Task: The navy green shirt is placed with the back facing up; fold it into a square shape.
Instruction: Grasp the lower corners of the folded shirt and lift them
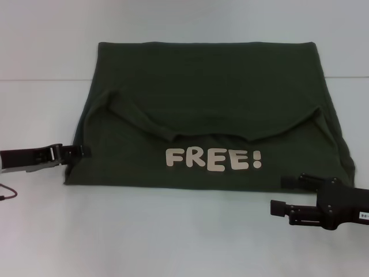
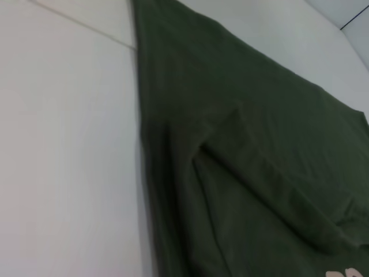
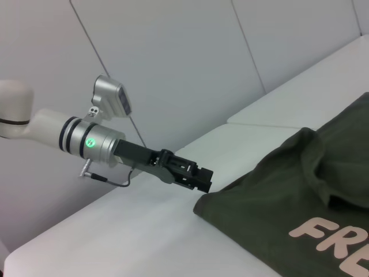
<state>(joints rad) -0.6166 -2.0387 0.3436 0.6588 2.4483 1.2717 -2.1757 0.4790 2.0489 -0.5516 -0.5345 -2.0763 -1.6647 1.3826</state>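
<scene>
The navy green shirt (image 1: 207,92) lies spread on the white table, its near part folded over so the cream letters "FREE!" (image 1: 213,158) face up. A curved fold edge runs across its middle. My left gripper (image 1: 83,151) slants down at the shirt's left edge, just above the cloth. The right wrist view shows that left gripper (image 3: 204,179) at the corner of the shirt (image 3: 300,184). My right gripper (image 1: 279,194) stands open just off the shirt's near right corner, holding nothing. The left wrist view shows only the shirt (image 2: 242,144) and bare table.
The white table (image 1: 173,231) extends in front of the shirt and on both sides. A thin dark cable (image 1: 7,193) hangs from my left arm at the far left. Grey wall panels (image 3: 173,57) rise behind the table.
</scene>
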